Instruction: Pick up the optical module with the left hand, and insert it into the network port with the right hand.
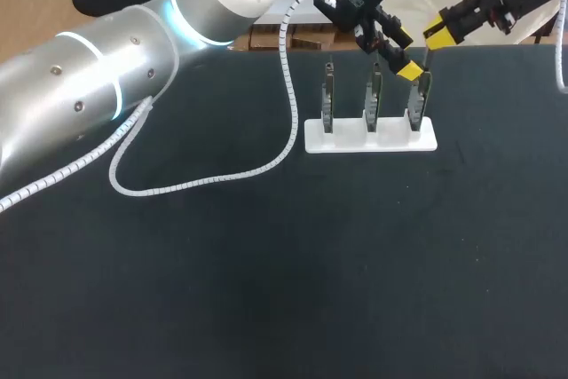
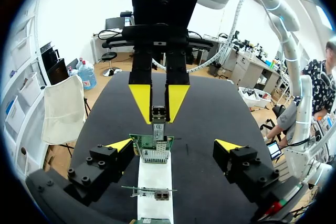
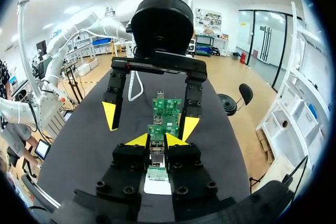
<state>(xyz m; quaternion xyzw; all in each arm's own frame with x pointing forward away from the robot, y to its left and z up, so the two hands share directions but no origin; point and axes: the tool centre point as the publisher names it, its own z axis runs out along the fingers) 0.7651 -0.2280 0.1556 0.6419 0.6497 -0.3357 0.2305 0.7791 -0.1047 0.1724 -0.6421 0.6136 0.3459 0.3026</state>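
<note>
- Insertion is in hand: the right gripper pinches the optical module just above the network port.
- The left gripper stands open (straddling the board).
- Next, I judge: align, then press straight down.

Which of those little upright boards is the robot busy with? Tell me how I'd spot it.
On the black table stands a white base holding three upright circuit boards in a row. The one you want is the right-end board. Unlike its two neighbours, it has yellow-tipped jaws crowded just above it.
</note>
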